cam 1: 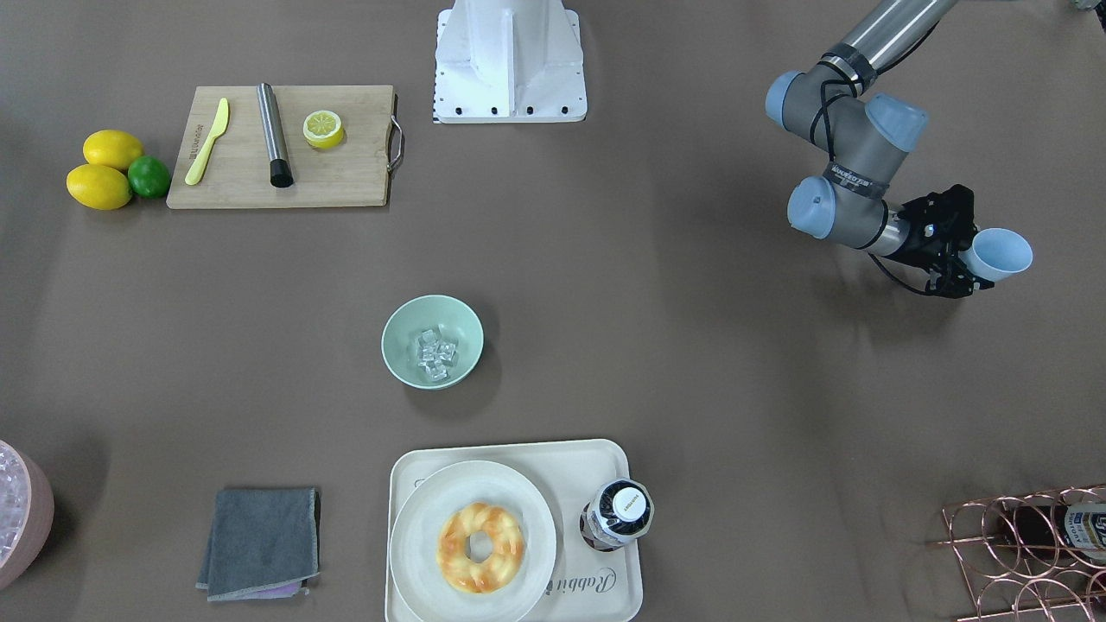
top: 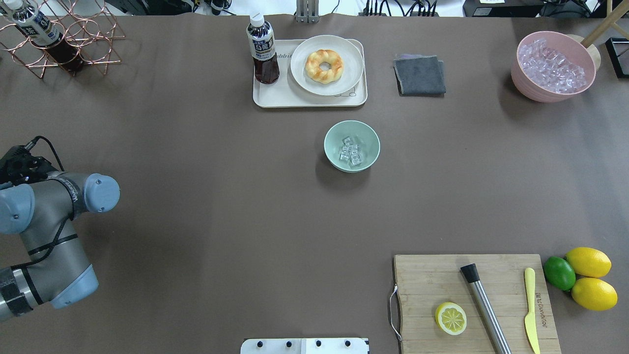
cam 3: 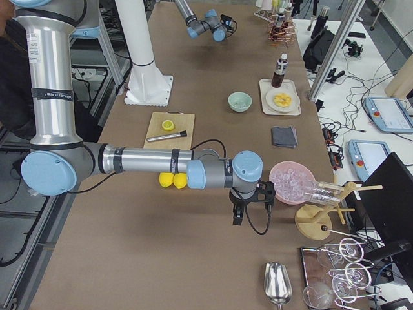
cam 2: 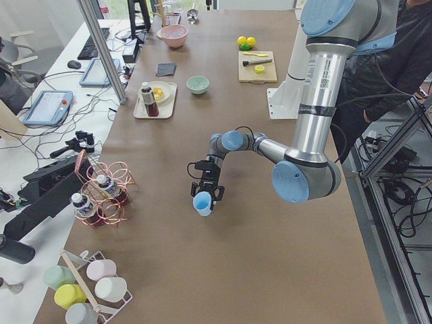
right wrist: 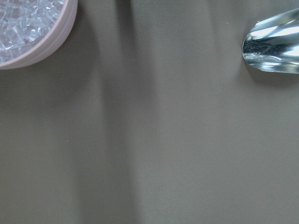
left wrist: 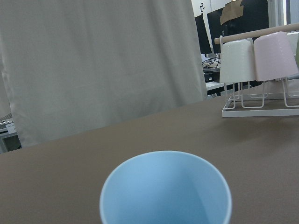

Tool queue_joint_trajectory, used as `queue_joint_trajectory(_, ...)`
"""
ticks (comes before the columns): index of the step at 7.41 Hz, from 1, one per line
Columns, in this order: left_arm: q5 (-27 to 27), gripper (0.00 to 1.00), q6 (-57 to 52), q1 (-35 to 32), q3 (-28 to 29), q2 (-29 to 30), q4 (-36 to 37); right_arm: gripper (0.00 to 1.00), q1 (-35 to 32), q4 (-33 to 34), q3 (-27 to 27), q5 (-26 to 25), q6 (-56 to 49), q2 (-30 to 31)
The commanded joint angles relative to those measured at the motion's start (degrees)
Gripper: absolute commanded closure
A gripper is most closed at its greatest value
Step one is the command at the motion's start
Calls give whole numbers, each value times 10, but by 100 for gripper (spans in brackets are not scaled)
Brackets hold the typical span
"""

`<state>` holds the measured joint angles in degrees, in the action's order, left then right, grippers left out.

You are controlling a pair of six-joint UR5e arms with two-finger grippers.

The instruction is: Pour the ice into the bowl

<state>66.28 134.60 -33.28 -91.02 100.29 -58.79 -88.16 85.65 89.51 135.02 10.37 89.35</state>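
The pale mint-green bowl point(cam 1: 464, 329) stands mid-table with several clear cubes of ice point(cam 1: 435, 354) inside it; the overhead view shows the same bowl point(top: 334, 147) and ice point(top: 352, 151). Far off at the table's left end, my left gripper point(cam 1: 966, 259) is shut on a light blue cup point(cam 1: 1002, 252) held upright above the table. The left wrist view looks into the cup point(left wrist: 166, 186), and it appears empty. My right gripper point(cam 3: 248, 208) hangs over the table near the pink bowl; it is open.
A pink bowl point(top: 522, 83) full of ice sits at the far right. A tray point(top: 265, 98) carries a doughnut plate and a bottle. Also on the table are a grey cloth point(top: 419, 74), a cutting board point(top: 427, 280), a wire rack point(top: 64, 34) and a metal scoop point(right wrist: 273, 46).
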Motion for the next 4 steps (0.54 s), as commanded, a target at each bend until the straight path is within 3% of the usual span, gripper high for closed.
queue_joint_trajectory(1,2,46,15,14,25,3,2,1,1,0,-4,1,0,-2)
queue_joint_trajectory(4,2,21,14,14,25,6,4,1,1,0,-4,0,0,-3)
